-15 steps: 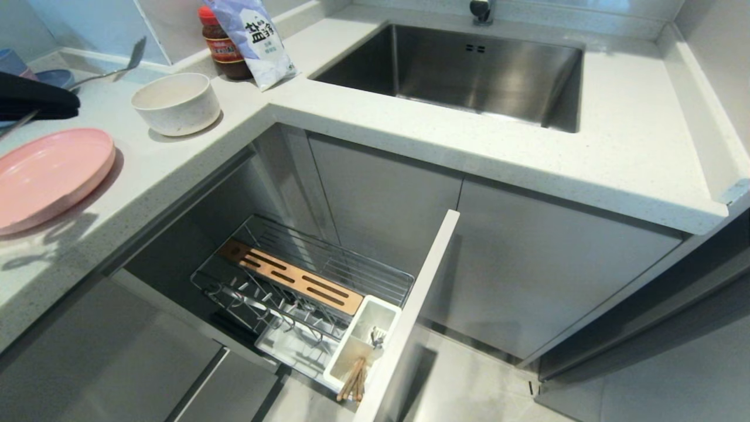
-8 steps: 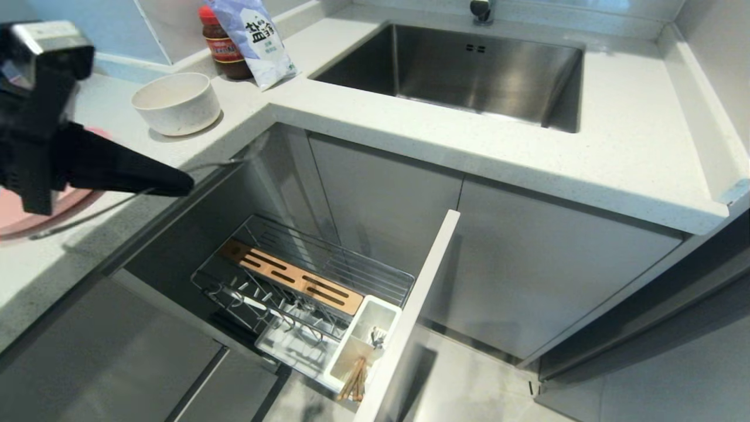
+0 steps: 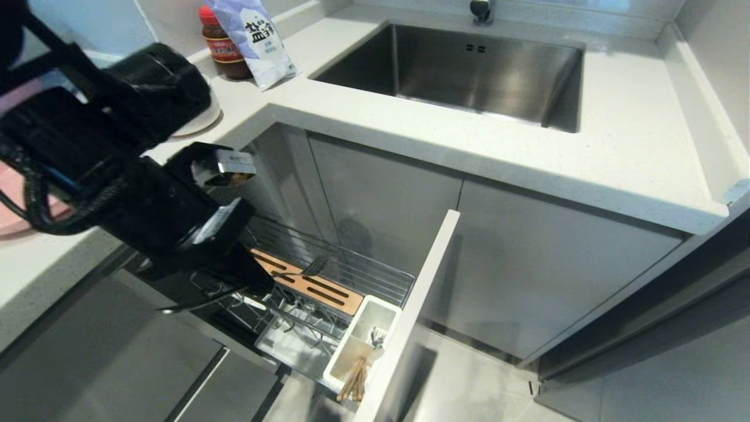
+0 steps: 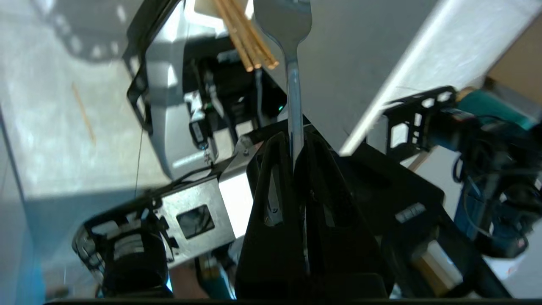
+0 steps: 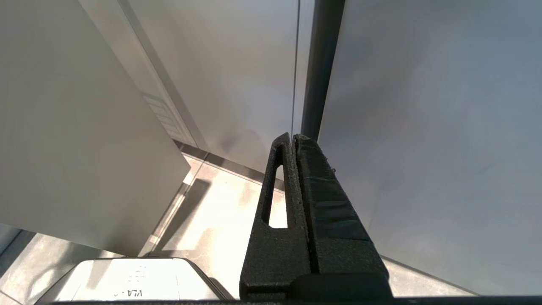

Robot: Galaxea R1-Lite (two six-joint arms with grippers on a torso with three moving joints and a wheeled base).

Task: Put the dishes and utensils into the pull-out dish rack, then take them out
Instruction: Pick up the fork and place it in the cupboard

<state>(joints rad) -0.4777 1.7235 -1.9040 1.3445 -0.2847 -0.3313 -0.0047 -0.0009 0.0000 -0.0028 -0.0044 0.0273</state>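
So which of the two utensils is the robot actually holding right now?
The silver fork, clamped by its handle in the left gripper jaws. The wooden chopsticks already stand in the white cutlery holder.

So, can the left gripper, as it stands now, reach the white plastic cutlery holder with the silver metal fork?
Probably yes. The left gripper, shut on the silver metal fork, hangs over the chrome wire rack; nothing stands between it and the white plastic cutlery holder.

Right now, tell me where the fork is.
The fork is clamped in the left gripper, in the head view's lower left, held over the rack's wooden strip.
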